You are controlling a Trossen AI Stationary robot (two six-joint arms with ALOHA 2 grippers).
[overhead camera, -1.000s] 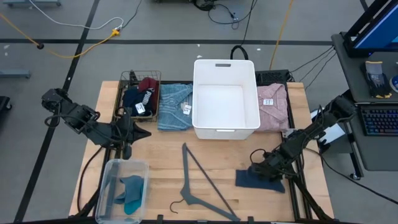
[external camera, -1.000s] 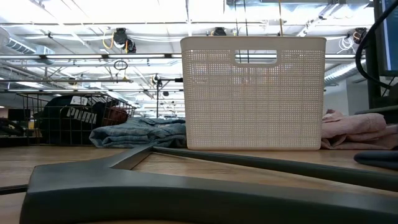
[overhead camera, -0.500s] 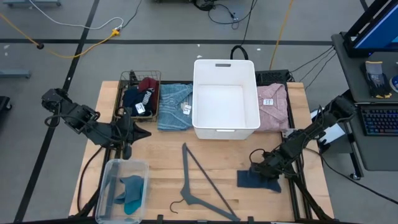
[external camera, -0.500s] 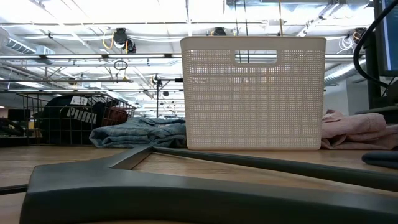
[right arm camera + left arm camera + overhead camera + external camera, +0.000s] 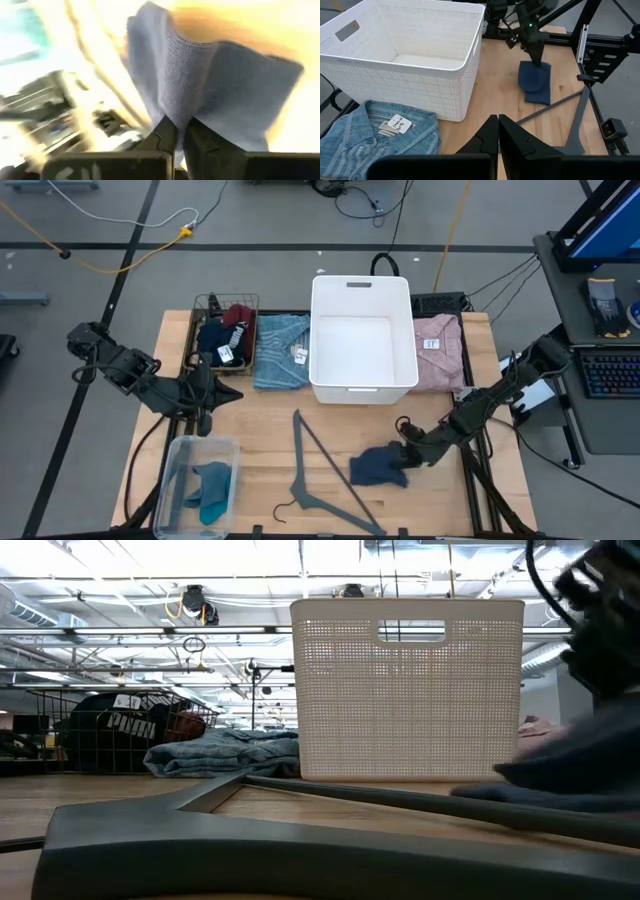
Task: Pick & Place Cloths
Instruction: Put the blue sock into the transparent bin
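A slate-blue cloth (image 5: 378, 467) lies bunched on the near right part of the table, beside the grey hanger. My right gripper (image 5: 405, 455) is shut on its right end; the left wrist view shows the same gripper (image 5: 538, 62) above the cloth (image 5: 536, 85). The low view shows the cloth (image 5: 580, 765) as a dark blurred mass at the right. My left gripper (image 5: 235, 393) waits shut over the table's left side with nothing in it; its closed fingers (image 5: 492, 135) point toward the white basket. My right gripper pinches a raised fold of the slate-blue cloth (image 5: 176, 107) between its two fingers, at the cloth's right end. The fingers slant down from the table's right side. The gripped end is drawn up in folds, while the rest of the cloth (image 5: 370, 470) trails slack toward the table's left.
A white basket (image 5: 363, 385) stands at the far middle, with a folded denim shirt (image 5: 280, 352) and a wire basket of dark garments (image 5: 226, 330) to its left and a folded pink cloth (image 5: 438, 350) to its right. The grey hanger (image 5: 320, 470) lies near the middle. A clear bin (image 5: 180, 455) holds a teal cloth.
My right gripper has shut on the slate-blue cloth, tipped up, rolled and gone toward the table's left. The cloth, flat near the right edge a second ago, has been dragged left toward the hanger and bunched up, its gripped end raised.
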